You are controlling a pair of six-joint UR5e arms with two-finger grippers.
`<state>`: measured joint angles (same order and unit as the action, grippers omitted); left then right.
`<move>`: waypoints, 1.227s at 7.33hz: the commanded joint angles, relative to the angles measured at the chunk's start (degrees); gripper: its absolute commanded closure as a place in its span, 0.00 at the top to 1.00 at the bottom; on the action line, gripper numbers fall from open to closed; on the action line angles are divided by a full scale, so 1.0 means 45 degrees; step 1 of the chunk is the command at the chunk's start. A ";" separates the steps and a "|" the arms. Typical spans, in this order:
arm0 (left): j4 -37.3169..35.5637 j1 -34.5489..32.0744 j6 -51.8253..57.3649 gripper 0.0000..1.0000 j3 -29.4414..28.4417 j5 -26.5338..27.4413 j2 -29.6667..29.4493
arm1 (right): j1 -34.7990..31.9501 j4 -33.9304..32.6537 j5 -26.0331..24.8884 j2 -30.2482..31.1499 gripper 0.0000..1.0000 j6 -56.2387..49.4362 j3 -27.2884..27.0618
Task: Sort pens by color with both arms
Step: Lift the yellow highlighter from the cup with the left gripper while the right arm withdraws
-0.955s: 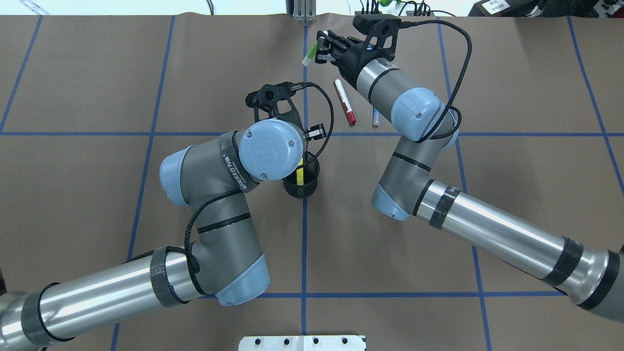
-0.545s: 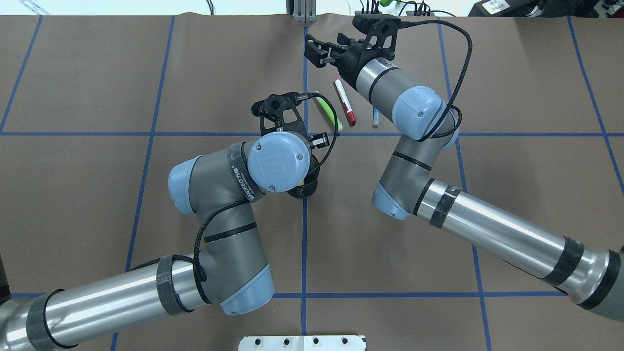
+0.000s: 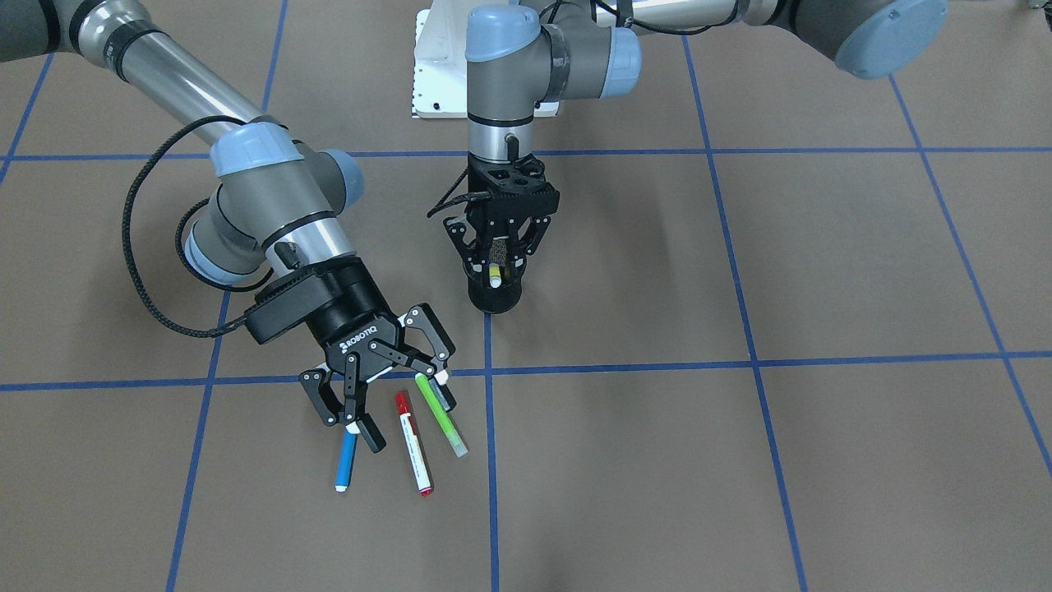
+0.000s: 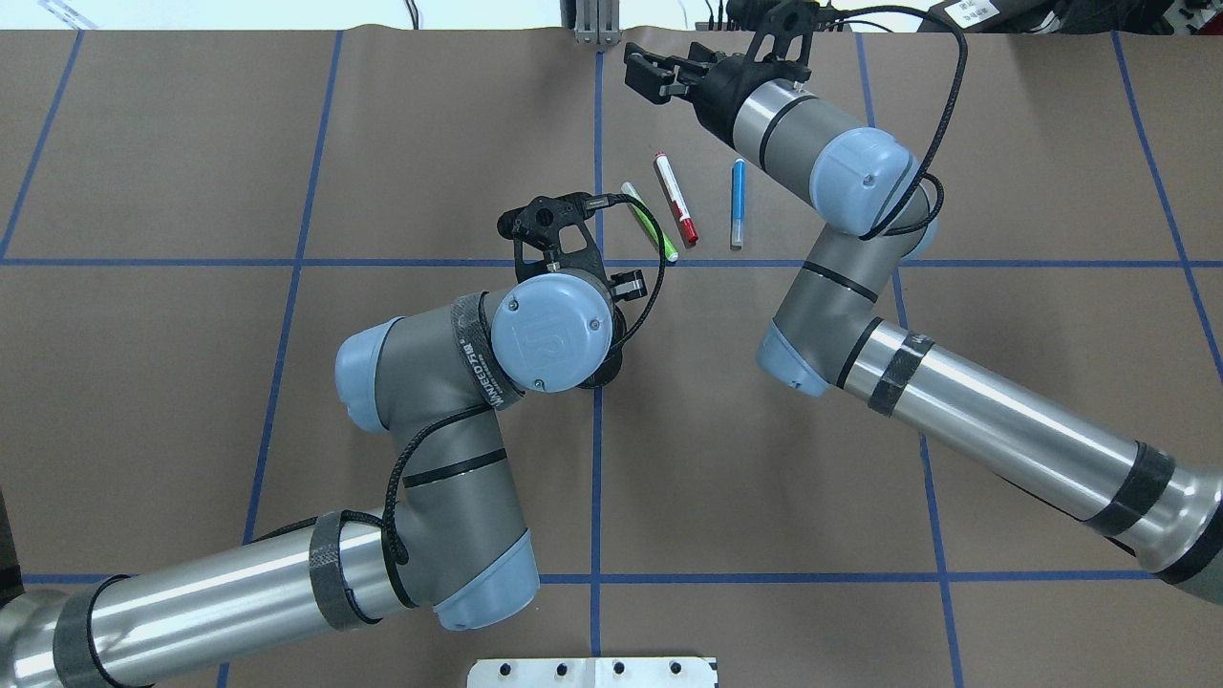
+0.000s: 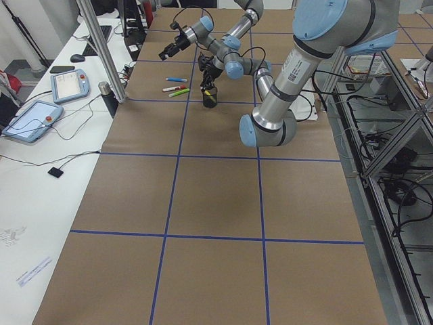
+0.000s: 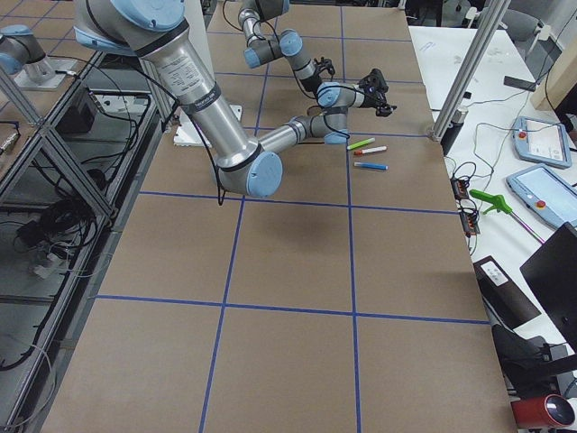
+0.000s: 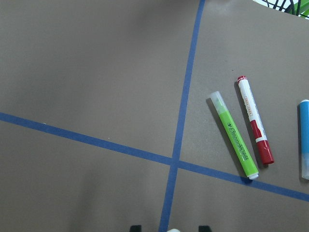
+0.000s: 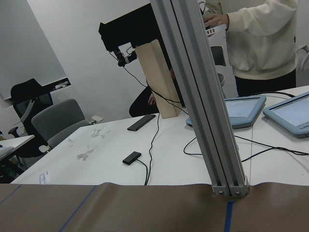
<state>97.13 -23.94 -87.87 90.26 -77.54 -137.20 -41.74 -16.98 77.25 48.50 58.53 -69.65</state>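
right arm [image 4: 841, 177] backed toward far edge [image 4: 382, 31], green pen [image 4: 650, 222] dropped; both jaws apart.

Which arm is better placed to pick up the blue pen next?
Right. The right gripper is open and empty, and the blue pen lies on its side of the row. The left gripper is over the cup, straddling the yellow pen.
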 commanded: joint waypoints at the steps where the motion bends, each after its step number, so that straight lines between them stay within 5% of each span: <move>1: -0.0001 0.0008 0.0015 0.03 0.0001 0.0062 0.0001 | -0.0701 -0.0209 0.0467 0.0352 0.91 0.0158 -0.0011; 3: -0.0021 -0.0012 0.0015 0.00 0.0020 0.0082 0.0001 | -0.1889 -0.2152 0.1728 0.0920 0.94 0.0139 -0.0050; 5: -0.0176 -0.0012 0.0266 0.00 0.0524 0.0199 -0.0018 | -0.3335 -0.7639 0.5296 0.0709 0.99 0.0158 -0.1135; 6: -0.0854 -0.0031 0.0501 0.00 0.1244 0.0160 0.0001 | -0.3593 -1.0746 0.6358 0.0610 0.99 0.0139 -0.2188; 9: -0.3453 -0.0070 0.1498 0.00 0.3920 0.0063 -0.0077 | -0.3712 -1.6517 0.8510 0.0784 1.00 -0.0133 -0.4027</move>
<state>85.54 -24.19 -82.34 103.58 -77.13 -137.33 -58.28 -79.86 111.57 51.82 58.65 -84.21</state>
